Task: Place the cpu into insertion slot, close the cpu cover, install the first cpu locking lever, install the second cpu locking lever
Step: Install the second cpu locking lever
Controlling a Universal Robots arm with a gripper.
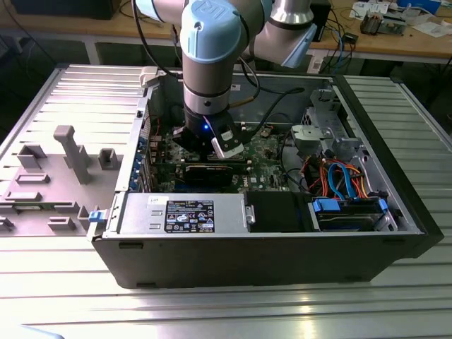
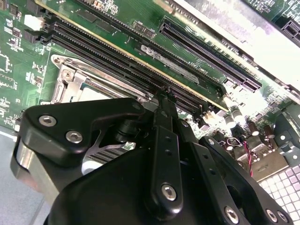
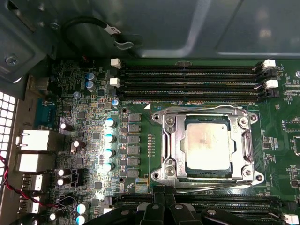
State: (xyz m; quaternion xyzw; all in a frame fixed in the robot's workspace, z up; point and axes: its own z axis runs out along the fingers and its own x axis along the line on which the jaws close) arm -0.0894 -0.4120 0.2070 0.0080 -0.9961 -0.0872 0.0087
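The cpu (image 3: 208, 145), a pale silvery square, lies in the insertion slot (image 3: 257, 177) on the green motherboard. The cpu cover (image 3: 169, 140), a silvery frame with a window, lies flat over the chip's edges. One wire locking lever (image 3: 201, 109) runs along the socket's side next to the memory slots. Another lever (image 3: 211, 185) runs along the opposite side, next to my fingers. My gripper (image 3: 165, 194) hangs just beside that edge, shut and holding nothing. In the second wrist view the gripper (image 2: 163, 93) tips sit above a long black slot, beside the socket's corner (image 2: 68, 77). In the exterior view the gripper (image 1: 212, 152) reaches down into the open computer case (image 1: 268, 247).
Long black memory slots (image 3: 187, 79) flank the socket. Capacitors (image 3: 109, 145) and rear ports (image 3: 33, 140) stand nearby. A black cable (image 3: 89, 23) loops on the case wall. The power supply (image 1: 183, 212) and a drive cage with blue and orange cables (image 1: 339, 176) crowd the case. Grey fixtures (image 1: 70, 152) stand outside.
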